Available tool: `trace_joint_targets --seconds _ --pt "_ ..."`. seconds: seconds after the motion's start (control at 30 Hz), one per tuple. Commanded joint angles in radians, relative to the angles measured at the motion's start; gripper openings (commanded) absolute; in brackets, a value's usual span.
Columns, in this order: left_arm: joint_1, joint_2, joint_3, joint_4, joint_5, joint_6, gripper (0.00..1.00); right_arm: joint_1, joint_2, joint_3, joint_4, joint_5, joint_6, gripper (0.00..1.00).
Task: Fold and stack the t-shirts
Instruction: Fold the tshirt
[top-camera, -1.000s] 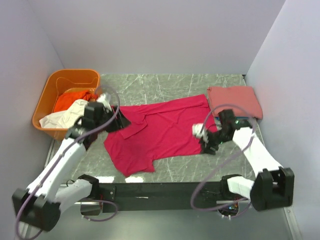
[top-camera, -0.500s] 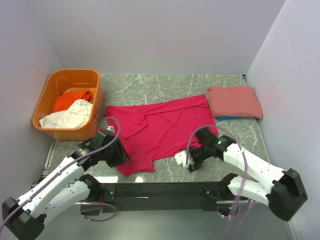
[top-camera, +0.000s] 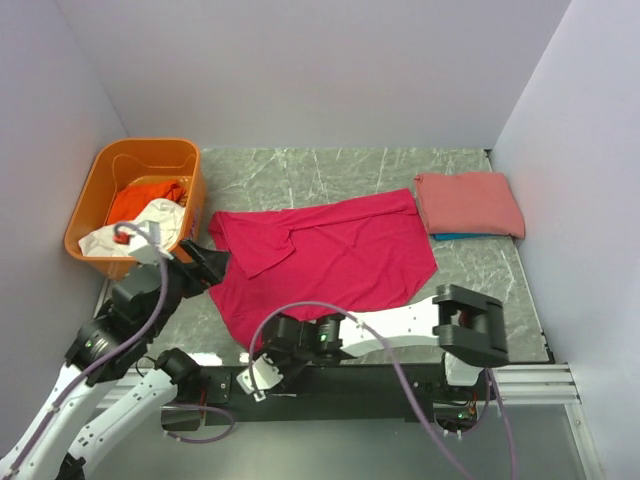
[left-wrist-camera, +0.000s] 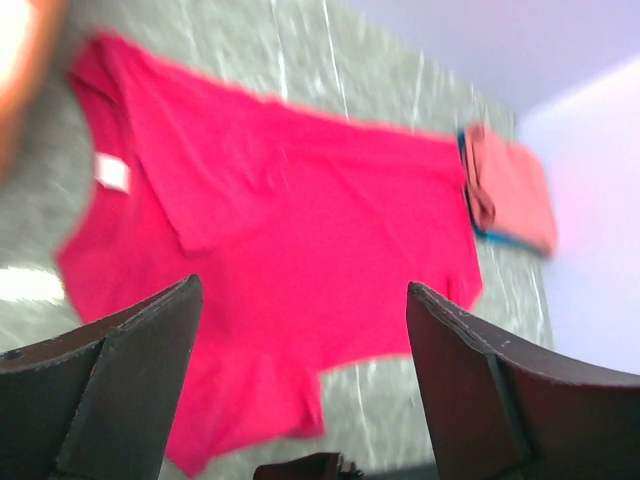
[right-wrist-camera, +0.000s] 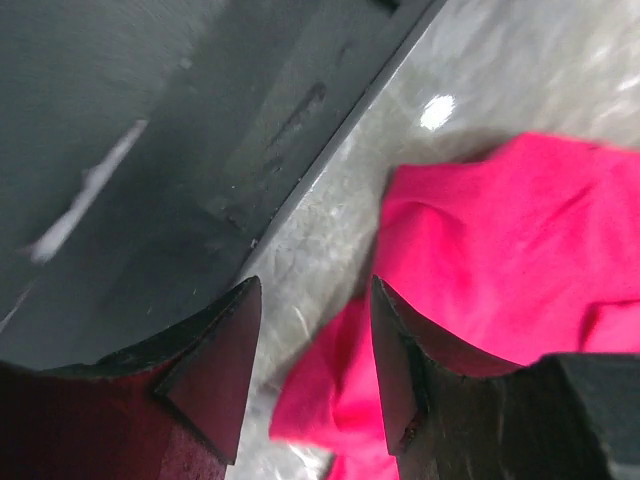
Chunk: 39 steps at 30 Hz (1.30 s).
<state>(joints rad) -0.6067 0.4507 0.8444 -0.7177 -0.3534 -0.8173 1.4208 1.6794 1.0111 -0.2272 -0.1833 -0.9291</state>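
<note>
A large crimson-pink t-shirt (top-camera: 330, 262) lies spread flat across the middle of the table. My left gripper (top-camera: 207, 262) hovers at its left edge next to the tub. In the left wrist view that gripper (left-wrist-camera: 303, 300) is wide open above the crimson t-shirt (left-wrist-camera: 290, 220) with nothing between its fingers. My right arm reaches far left along the near edge. Its gripper (top-camera: 262, 364) is at the shirt's near-left corner and, in the right wrist view, stands open (right-wrist-camera: 314, 292) with the crimson hem corner (right-wrist-camera: 340, 400) below the gap. A folded salmon-pink t-shirt (top-camera: 468, 203) rests on a blue one (top-camera: 455, 237) at the back right.
An orange plastic tub (top-camera: 98, 190) at the back left holds an orange t-shirt (top-camera: 140, 195) and a white one (top-camera: 135, 228). A black rail (right-wrist-camera: 180, 120) runs along the near table edge beside the right gripper. Walls close in left, back and right.
The left gripper has pulled back from the shirt's near-left corner toward the tub and opened wider. The right arm has swung left along the near edge to that corner.
</note>
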Motion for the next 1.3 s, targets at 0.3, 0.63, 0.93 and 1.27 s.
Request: trace_joint_targets --seconds 0.3,0.63,0.93,1.27 --pt "-0.002 -0.202 0.012 0.007 -0.118 0.081 0.87 -0.013 0.163 0.06 0.138 0.163 0.136 0.43" --pt "-0.002 -0.176 -0.027 0.037 -0.07 0.102 0.86 -0.108 0.129 0.081 0.106 0.111 0.19 0.08" --pt "-0.002 -0.176 -0.05 0.053 -0.061 0.11 0.86 -0.235 -0.007 0.133 0.032 -0.131 0.285 0.0" --pt "-0.002 -0.127 -0.091 0.086 -0.004 0.08 0.86 -0.513 0.115 0.314 -0.02 -0.193 0.475 0.22"
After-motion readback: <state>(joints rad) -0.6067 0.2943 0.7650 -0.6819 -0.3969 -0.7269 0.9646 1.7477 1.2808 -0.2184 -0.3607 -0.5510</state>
